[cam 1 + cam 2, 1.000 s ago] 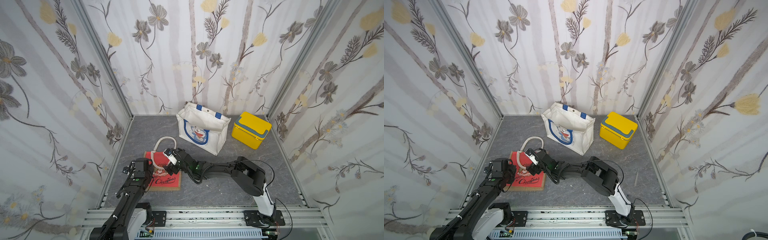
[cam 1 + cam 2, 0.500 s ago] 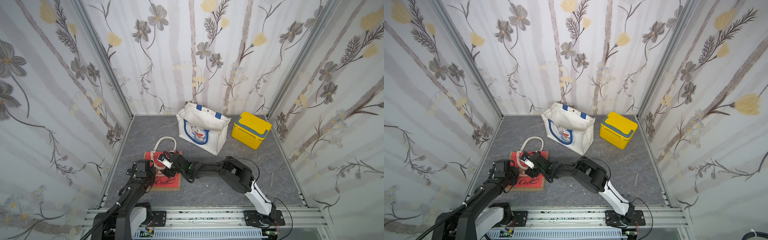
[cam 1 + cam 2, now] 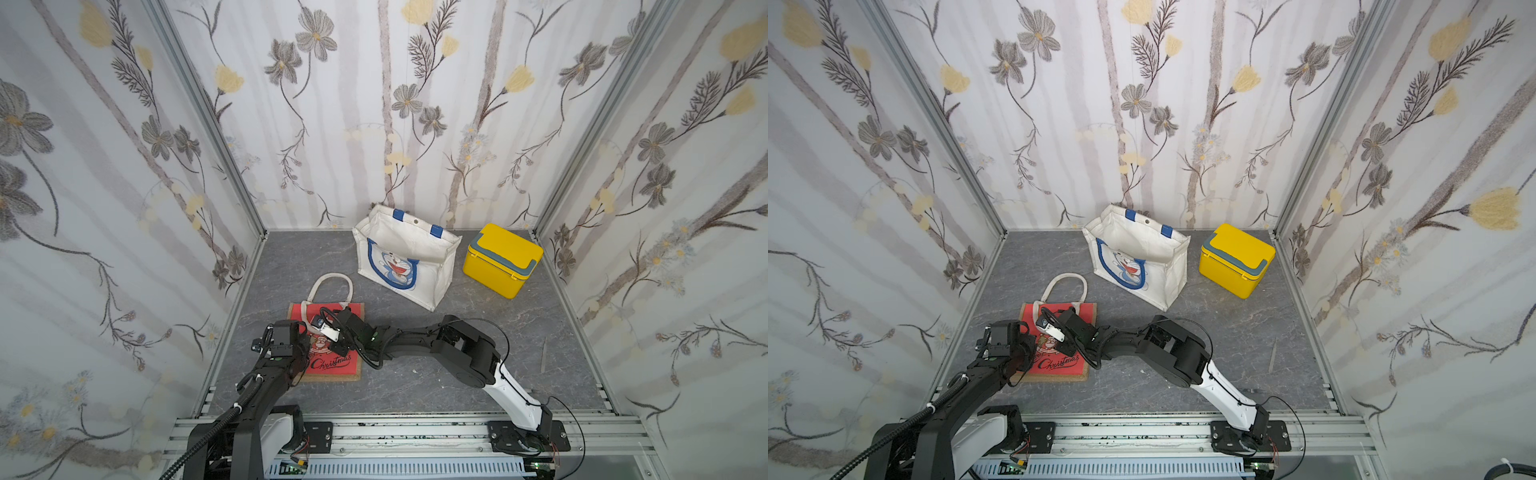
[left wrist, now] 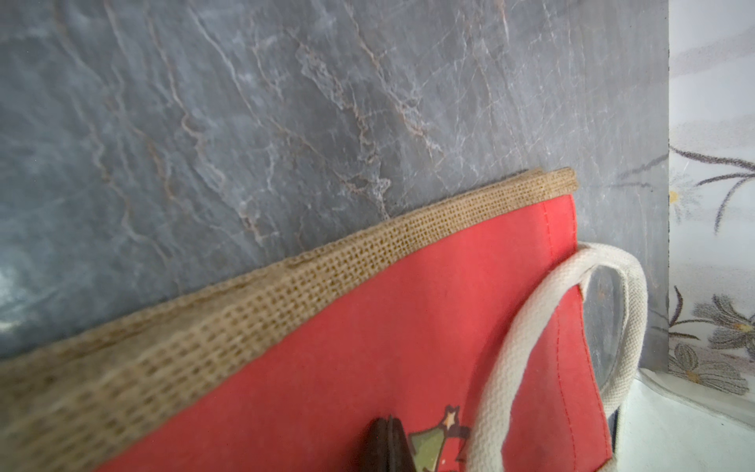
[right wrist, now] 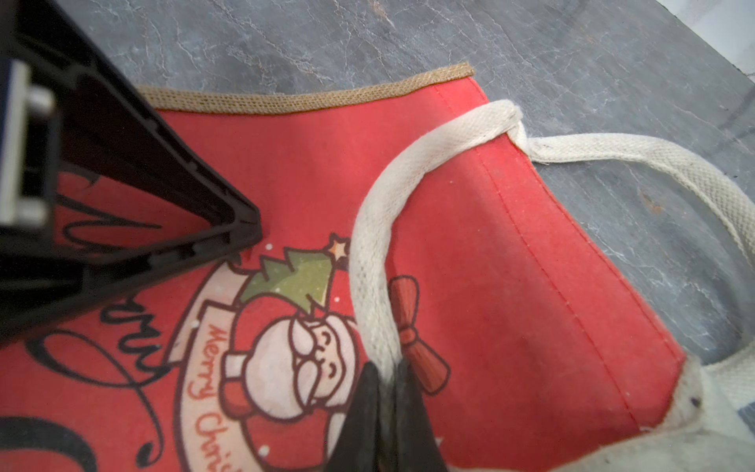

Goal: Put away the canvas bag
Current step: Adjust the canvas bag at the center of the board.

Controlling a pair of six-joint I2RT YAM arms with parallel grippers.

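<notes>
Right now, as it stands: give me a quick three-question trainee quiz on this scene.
1. True or false: the red Christmas bag lies flat on the table.
2. The right gripper is shut on: A) the bag's white handle; B) the burlap edge; C) nothing.
3. What colour is the box standing beside the open white tote?
Key: 1 true; 2 A; 3 yellow.

Right pincer (image 5: 386,378) now clamped onto handle (image 5: 369,253).
</notes>
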